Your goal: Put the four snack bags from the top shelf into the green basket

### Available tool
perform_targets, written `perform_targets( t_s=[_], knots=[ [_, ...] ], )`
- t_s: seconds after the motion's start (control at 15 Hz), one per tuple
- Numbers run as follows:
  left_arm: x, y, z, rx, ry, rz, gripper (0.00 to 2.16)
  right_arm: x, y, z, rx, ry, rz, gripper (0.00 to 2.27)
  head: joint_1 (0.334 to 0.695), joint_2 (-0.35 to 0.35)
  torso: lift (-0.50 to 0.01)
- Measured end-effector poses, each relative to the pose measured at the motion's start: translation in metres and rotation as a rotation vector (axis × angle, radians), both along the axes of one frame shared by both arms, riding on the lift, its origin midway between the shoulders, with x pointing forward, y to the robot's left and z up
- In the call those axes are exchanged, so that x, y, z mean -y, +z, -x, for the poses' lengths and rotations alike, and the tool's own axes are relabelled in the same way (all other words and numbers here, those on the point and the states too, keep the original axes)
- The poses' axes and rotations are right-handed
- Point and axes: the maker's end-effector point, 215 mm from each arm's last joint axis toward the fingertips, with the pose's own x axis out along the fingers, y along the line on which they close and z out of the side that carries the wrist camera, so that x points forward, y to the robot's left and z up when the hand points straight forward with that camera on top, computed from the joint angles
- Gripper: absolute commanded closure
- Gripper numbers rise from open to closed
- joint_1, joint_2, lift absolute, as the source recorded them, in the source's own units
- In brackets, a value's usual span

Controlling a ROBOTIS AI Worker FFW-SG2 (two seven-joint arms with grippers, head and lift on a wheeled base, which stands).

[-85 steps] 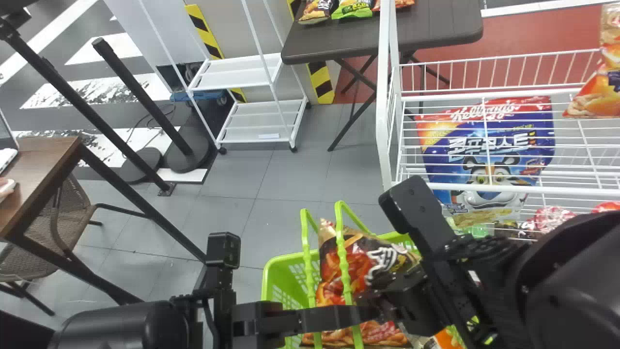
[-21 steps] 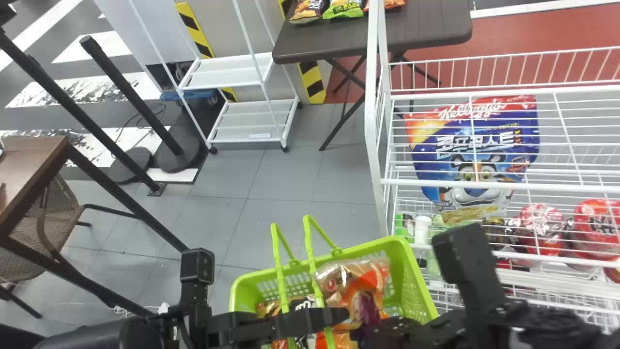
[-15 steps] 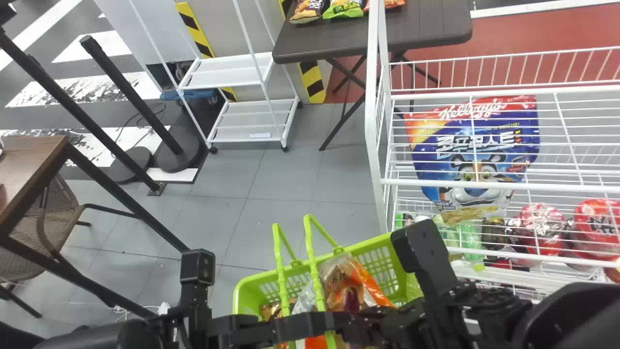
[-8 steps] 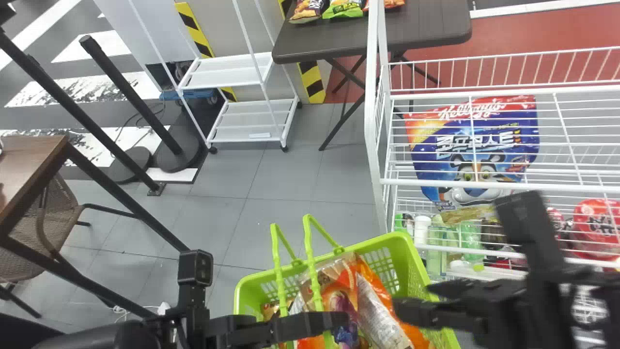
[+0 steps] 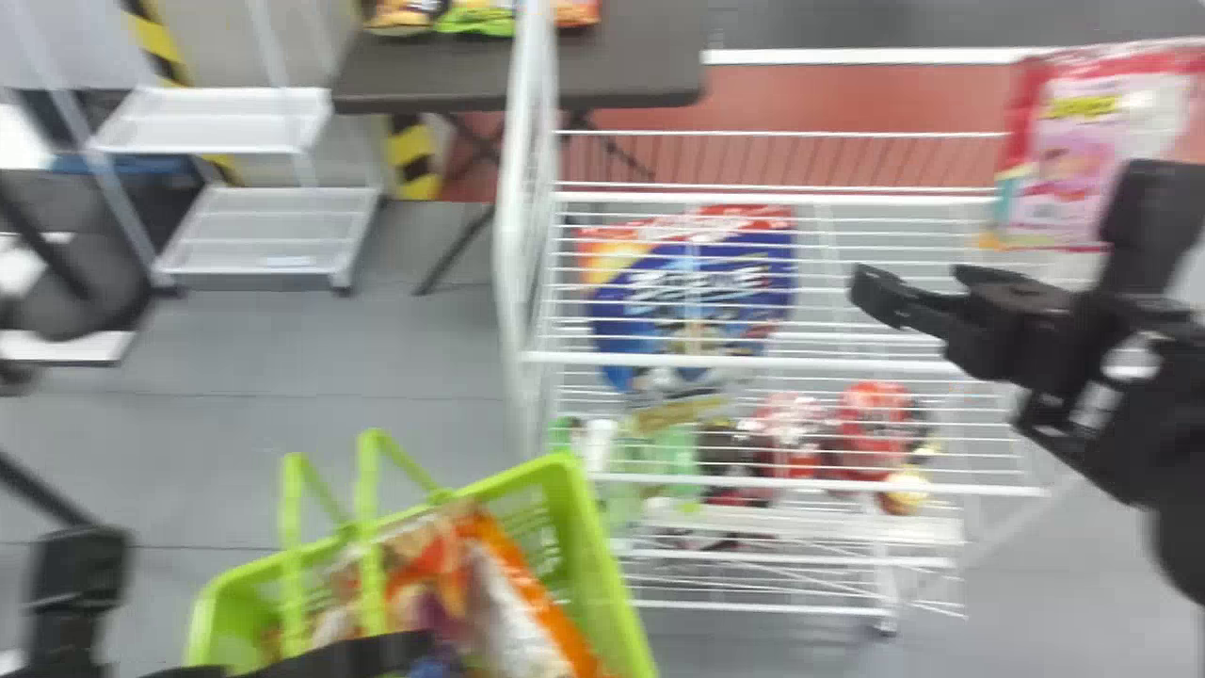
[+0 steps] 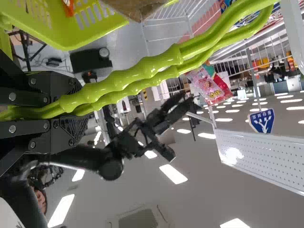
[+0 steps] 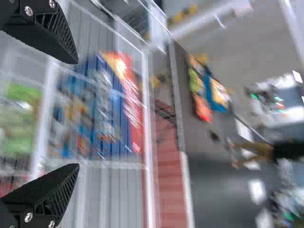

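"Where is the right tool?"

"It is up over the white wire rack. Its two flat black fingers are wide apart, and there is nothing between them."

"And the left tool?"

"That one is down low, on the left. It is squeezing the bumpy green plastic handles of the bright green basket."

"What is in the basket?"

"Shiny orange and white snack bags. They lie in a heap, so I can't tell how many there are."

"Do you see one by the rack?"

"Yes! There is a pink and red shiny bag high up at the rack's right side. It looks near the right arm. I can't tell if they touch."

"What else does the rack have?"

"A big blue, red and yellow bag is behind the white wires. Down lower are red round packs, with green clear bottles to the left of them."

"And in the back?"

"A dark brown tabletop with small bright bags on it. Left of that is a little white stand with two flat shelves."
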Motion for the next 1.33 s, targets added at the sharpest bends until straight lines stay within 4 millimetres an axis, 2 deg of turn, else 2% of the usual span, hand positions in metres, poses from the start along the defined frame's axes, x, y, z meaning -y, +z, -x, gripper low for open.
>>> perform_targets(
  t_s=[0.2, 0.47, 0.67, 0.87, 1.13, 1.2, 1.33],
  knots=[
    [-0.002, -0.001, 0.005, -0.008, 0.006, -0.003, 2.15, 0.05, -0.008, -0.055, 0.049, -0.126, 0.09, 0.03, 0.695, -0.156, 0.0],
    [-0.013, -0.003, 0.008, -0.013, 0.032, -0.009, 2.15, 0.103, -0.02, -0.103, 0.034, -0.237, 0.166, 0.04, 0.695, -0.201, 0.0],
    [-0.022, -0.004, 0.007, -0.015, 0.054, -0.016, 2.15, 0.145, -0.029, -0.115, 0.002, -0.308, 0.224, 0.04, 0.695, -0.236, 0.0],
    [-0.026, -0.004, 0.006, -0.01, 0.063, -0.021, 2.15, 0.177, -0.036, -0.124, -0.033, -0.346, 0.263, 0.04, 0.695, -0.271, 0.0],
    [-0.029, -0.009, 0.001, -0.012, 0.07, -0.025, 2.15, 0.2, -0.03, -0.15, -0.026, -0.378, 0.34, 0.06, 0.695, -0.284, 0.0],
    [-0.032, -0.011, 0.001, -0.012, 0.074, -0.027, 2.15, 0.201, -0.029, -0.158, -0.02, -0.377, 0.348, 0.17, 0.695, -0.283, 0.0],
    [-0.036, -0.013, -0.001, -0.014, 0.084, -0.03, 2.15, 0.201, -0.03, -0.168, -0.021, -0.374, 0.345, 0.77, 0.695, -0.272, 0.0]
  ],
)
